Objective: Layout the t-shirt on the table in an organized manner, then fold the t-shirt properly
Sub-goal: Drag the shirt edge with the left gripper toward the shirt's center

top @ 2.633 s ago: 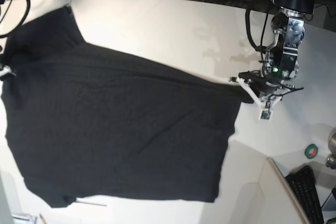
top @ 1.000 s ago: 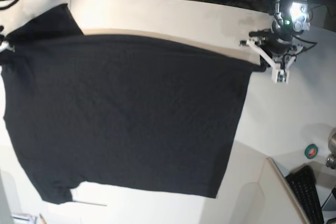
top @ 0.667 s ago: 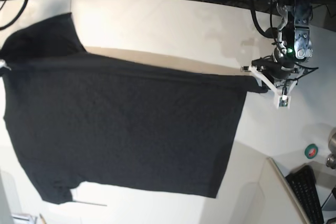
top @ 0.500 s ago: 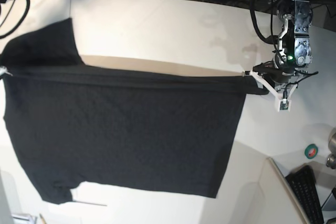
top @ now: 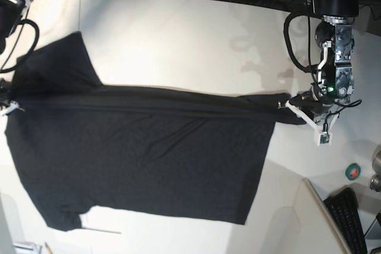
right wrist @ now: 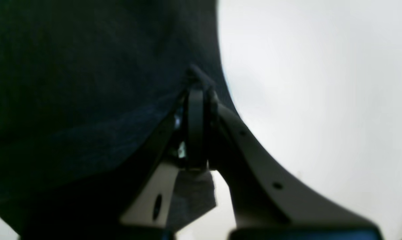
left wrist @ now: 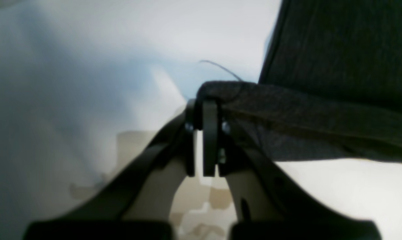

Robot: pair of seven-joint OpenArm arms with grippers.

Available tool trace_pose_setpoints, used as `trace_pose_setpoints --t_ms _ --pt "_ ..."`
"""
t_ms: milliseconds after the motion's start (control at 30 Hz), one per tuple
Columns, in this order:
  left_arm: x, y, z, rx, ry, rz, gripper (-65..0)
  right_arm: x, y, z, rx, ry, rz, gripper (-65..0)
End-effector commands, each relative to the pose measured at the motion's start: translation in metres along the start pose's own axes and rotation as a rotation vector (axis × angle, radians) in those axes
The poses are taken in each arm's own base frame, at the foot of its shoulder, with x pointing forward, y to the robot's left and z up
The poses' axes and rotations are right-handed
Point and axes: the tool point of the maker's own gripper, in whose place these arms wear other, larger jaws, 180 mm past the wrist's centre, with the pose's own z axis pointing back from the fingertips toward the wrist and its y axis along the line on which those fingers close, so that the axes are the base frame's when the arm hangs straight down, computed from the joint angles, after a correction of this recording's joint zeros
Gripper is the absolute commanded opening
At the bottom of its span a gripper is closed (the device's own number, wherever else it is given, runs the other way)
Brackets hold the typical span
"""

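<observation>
- Black fabric: the t-shirt (top: 143, 159) lies spread across the left and middle of the table (top: 196, 40), print not visible from this side.
- A long straight ridge runs across the shirt's upper part, from the left edge of the base view to the corner at right; one sleeve (top: 56, 63) sits above that ridge, flat on the tabletop.
- Left gripper (top: 297, 108) pinches the shirt's right-hand corner; in its wrist view the jaws are pressed together on a bunched fold of cloth (left wrist: 220, 90), a loose thread (left wrist: 220, 68) curling off it.
- Right gripper (right wrist: 196, 96) clamps the opposite edge of the shirt, jaws tight on dark fabric; in the base view it sits at the far left border, mostly cut off.
- Beyond the table's right end: a green roll of tape (top: 353, 172) and a keyboard (top: 351, 218).
</observation>
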Motion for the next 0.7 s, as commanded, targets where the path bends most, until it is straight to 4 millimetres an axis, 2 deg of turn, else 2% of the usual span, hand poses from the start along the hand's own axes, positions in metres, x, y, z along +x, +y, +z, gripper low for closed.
trace_pose_setpoints --t_ms 0,100,267,400,533,667 --pt "0.020 0.011 0.002 0.029 -0.048 -0.002 -65.0 0.028 -0.010 0.004 -0.022 -0.067 0.002 -65.0" --pt "0.025 0.012 -0.003 0.032 -0.046 0.007 -65.0 0.034 -0.007 -0.002 -0.011 -0.095 -0.016 -65.0" --pt "0.028 -0.015 -0.015 -0.014 -0.023 -0.063 -65.0 0.039 0.001 -0.016 0.014 -0.112 -0.057 -65.0" --pt "0.037 -0.026 -0.023 -0.031 -0.017 -0.091 -65.0 0.044 0.005 -0.023 0.028 -0.129 -0.083 -65.0" --pt "0.050 -0.034 -0.031 -0.039 -0.013 -0.116 -65.0 0.048 -0.002 -0.030 0.024 -0.143 -0.104 -65.0" --pt "0.054 -0.038 -0.038 -0.041 0.002 -0.134 -65.0 0.045 -0.008 -0.035 0.017 -0.157 -0.117 -65.0"
